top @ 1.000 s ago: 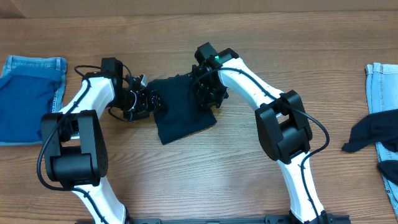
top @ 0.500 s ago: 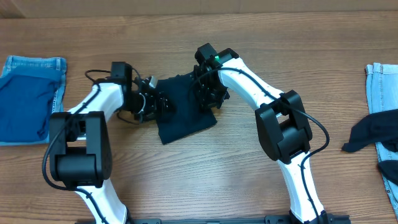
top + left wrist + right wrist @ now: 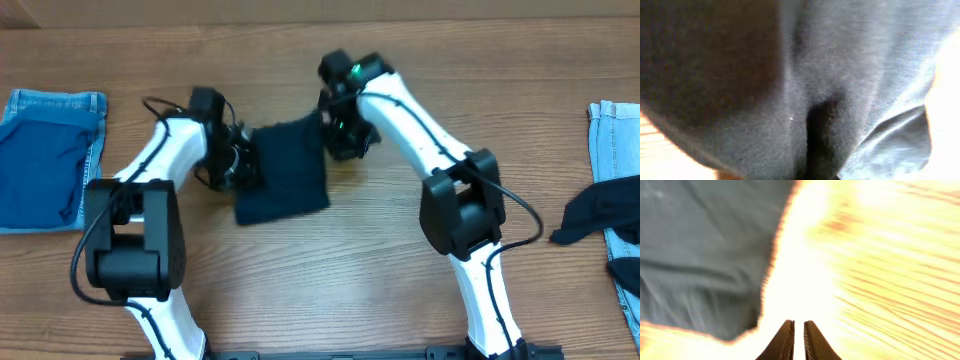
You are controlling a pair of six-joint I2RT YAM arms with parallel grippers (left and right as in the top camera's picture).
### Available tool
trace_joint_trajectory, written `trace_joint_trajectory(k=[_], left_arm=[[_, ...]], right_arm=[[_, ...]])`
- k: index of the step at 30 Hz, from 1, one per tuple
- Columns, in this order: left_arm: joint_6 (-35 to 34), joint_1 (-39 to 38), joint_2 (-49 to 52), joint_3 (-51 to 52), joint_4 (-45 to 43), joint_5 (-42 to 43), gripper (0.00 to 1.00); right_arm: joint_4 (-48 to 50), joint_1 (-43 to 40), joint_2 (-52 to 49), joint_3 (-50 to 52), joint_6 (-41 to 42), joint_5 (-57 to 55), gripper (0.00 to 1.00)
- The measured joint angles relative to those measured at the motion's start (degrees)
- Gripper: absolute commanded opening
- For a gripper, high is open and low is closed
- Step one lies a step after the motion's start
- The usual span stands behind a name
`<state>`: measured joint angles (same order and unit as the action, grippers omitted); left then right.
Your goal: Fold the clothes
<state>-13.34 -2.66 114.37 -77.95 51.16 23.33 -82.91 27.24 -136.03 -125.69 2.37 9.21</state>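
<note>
— Comparing against 1.0 s ago: what is altered on the overhead view?

— The dark garment [image 3: 285, 175] is now seen squared up on the table [image 3: 330, 290], where a skewed diamond was logged. It is shifted slightly toward the left gripper [image 3: 238, 160]. The right gripper [image 3: 345, 138] is found off the cloth's right edge. The fold is judged set; smoothing may remain.

— What is added by the wrist views?

— On the right wrist view the fingertips [image 3: 786, 339] are shown pinched together on nothing, with the cloth up-left of them. The left wrist view is filled by dark fabric and no fingers are seen, so the left grip cannot be told. The denim shorts [image 3: 50, 150], the denim piece [image 3: 615, 140] and the second dark garment [image 3: 600, 215] are shown overhead only.
</note>
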Motion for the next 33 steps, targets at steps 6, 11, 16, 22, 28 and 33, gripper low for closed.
trace_joint_trajectory(k=[6,11,16,22,28,33], left_arm=[[1.81,4.24,-3.98,-16.5,13.49,-15.1,0.04],[3.06,7.08,-4.13,-24.28,22.56,-26.91,0.04],[4.61,8.24,-4.13,-29.38,26.45,-39.15,0.04],[16.9,12.72,-12.94,-30.67,23.71,-46.6,0.04],[35.85,23.1,-17.05,-31.21,17.94,-40.35,0.04],[48.68,34.42,-17.03,-31.21,15.39,-25.9,0.04]], right_arm=[[-9.05,-7.58,6.38,-10.43,-0.04,-3.23,0.12],[-10.8,-11.82,10.51,-10.71,-0.02,-3.67,0.13],[-12.26,-15.06,10.67,-10.86,-0.02,-3.72,0.13],[-12.74,-16.83,10.67,-10.86,-0.07,-3.72,0.13],[-13.75,-17.07,10.67,-10.86,-0.07,-5.16,0.13],[-13.77,-17.09,10.67,-10.86,-0.07,-5.84,0.13]])
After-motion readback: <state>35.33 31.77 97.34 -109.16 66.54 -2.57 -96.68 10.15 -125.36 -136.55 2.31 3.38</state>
